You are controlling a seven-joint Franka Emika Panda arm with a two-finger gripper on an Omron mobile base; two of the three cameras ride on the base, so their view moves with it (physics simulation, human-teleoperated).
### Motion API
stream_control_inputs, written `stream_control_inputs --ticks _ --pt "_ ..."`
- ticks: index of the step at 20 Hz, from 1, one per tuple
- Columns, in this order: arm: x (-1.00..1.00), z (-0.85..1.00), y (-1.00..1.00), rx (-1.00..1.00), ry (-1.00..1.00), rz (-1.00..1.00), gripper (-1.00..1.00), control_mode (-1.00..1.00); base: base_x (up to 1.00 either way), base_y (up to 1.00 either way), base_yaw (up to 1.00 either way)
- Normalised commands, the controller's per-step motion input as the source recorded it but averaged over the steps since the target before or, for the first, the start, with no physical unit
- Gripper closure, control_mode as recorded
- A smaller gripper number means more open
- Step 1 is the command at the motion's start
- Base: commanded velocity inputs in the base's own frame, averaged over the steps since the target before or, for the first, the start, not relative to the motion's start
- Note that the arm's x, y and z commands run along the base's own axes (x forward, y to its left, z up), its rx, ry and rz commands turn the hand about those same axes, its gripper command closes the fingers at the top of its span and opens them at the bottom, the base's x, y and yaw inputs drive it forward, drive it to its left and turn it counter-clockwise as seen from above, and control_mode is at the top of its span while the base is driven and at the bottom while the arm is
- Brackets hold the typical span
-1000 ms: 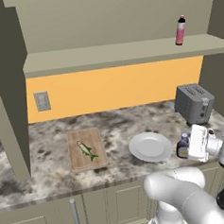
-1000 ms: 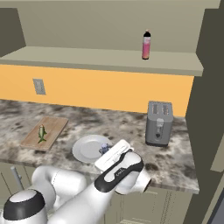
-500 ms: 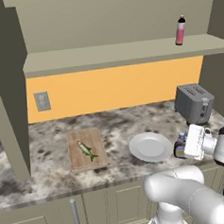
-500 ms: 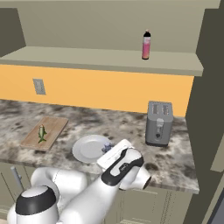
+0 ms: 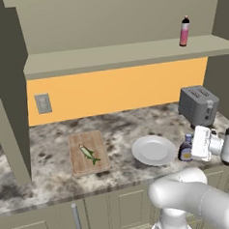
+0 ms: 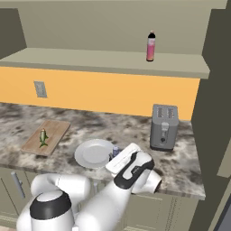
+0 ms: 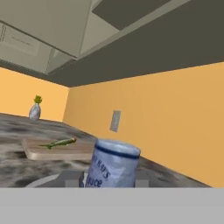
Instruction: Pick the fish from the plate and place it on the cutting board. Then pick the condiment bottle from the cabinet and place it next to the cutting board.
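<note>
Bluish-grey cap of the condiment bottle sits upright between the gripper fingertips, just ahead; whether they clamp it is unclear. Beyond lies the fish, lengthwise on the cutting board.

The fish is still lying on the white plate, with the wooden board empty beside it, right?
Not quite. The fish lies on the cutting board, and it is the white plate beside it that is empty. The left base view shows this.
</note>
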Motion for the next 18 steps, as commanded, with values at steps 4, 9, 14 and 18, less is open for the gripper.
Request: stream_control_inputs --ticks 4,9,14,18 --pt "0.00 -0.35 0.00 0.00 -0.02 0.00 -1.00 -1.00 0.00 0.00 0.00" --pt "0.00 -0.24 0.00 0.00 0.00 0.00 -1.00 -1.00 0.00 0.00 0.00" --pt "0.00 -0.02 -0.07 0.00 0.00 0.00 -1.00 -1.00 0.00 0.00 0.00" --pt "0.00 0.03 -0.12 0.00 0.00 0.00 -1.00 -1.00 0.00 0.00 0.00"
